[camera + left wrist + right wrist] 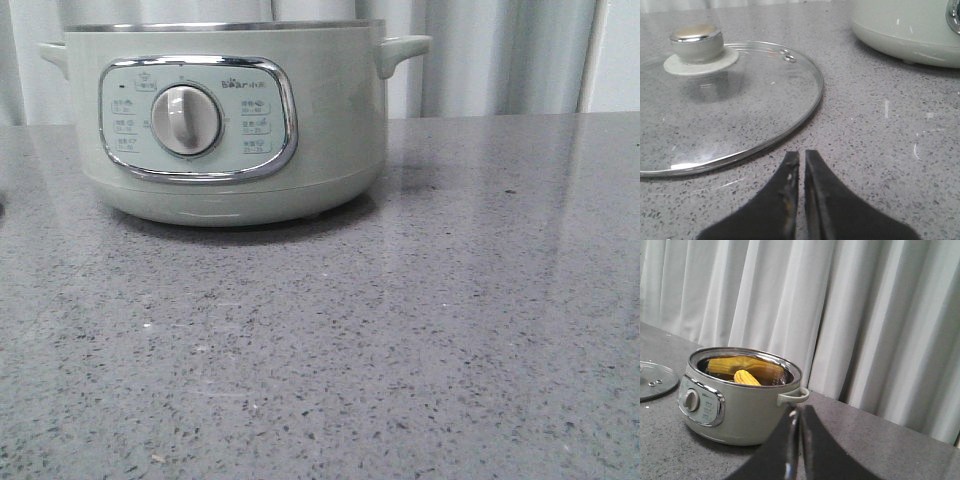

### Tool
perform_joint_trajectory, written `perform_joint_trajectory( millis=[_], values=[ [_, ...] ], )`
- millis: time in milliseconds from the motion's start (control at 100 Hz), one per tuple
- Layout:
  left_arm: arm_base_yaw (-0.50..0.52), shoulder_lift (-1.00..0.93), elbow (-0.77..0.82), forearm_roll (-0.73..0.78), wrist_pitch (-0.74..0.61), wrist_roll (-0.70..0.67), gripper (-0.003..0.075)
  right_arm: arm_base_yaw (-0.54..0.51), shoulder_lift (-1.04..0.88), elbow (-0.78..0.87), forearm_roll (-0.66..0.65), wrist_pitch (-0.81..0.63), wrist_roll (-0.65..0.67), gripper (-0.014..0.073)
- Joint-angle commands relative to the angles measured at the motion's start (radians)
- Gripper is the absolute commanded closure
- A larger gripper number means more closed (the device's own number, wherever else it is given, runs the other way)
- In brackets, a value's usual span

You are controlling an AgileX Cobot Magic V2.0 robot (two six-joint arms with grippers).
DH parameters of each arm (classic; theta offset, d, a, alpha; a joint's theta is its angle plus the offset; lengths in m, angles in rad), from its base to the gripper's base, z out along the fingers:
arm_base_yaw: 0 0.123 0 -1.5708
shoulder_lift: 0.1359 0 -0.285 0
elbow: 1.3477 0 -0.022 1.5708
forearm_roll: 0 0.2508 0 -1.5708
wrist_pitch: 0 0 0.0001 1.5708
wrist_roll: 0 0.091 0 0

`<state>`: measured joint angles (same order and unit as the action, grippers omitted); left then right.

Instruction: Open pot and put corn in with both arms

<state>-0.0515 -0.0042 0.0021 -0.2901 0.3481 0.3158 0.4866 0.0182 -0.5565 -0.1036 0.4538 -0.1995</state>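
From the front, the pot (225, 120) is sitting lidless at the far left of the grey counter (400, 340), its dial (186, 120) facing the camera, with neither arm showing. In the left wrist view, the left fingers (801, 159) are hanging pressed together and holding nothing just above the counter, with the glass lid (725, 110) lying flat close by and the pot's base beyond. In the right wrist view, the right fingers (800, 412) are likewise closed and empty, raised to the pot's right, while the corn (746, 377) is lying inside the pot against its mirrored wall.
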Motion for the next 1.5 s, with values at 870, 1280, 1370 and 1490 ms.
perform_joint_trajectory(
  millis=[870, 1280, 1370, 1490],
  values=[
    [-0.007, -0.034, 0.007, -0.005, -0.021, -0.009, 0.0741, -0.462, 0.011, 0.539, 0.109, -0.392, 0.087, 0.0640],
    [-0.007, -0.034, 0.007, -0.005, -0.021, -0.009, 0.0741, -0.515, -0.049, 0.587, 0.104, -0.159, 0.087, 0.0640],
    [-0.007, -0.034, 0.007, -0.005, -0.021, -0.009, 0.0741, -0.515, -0.049, 0.587, 0.104, -0.159, 0.087, 0.0640],
    [-0.007, -0.034, 0.007, -0.005, -0.021, -0.009, 0.0741, -0.515, -0.049, 0.587, 0.104, -0.159, 0.087, 0.0640]
  ],
)
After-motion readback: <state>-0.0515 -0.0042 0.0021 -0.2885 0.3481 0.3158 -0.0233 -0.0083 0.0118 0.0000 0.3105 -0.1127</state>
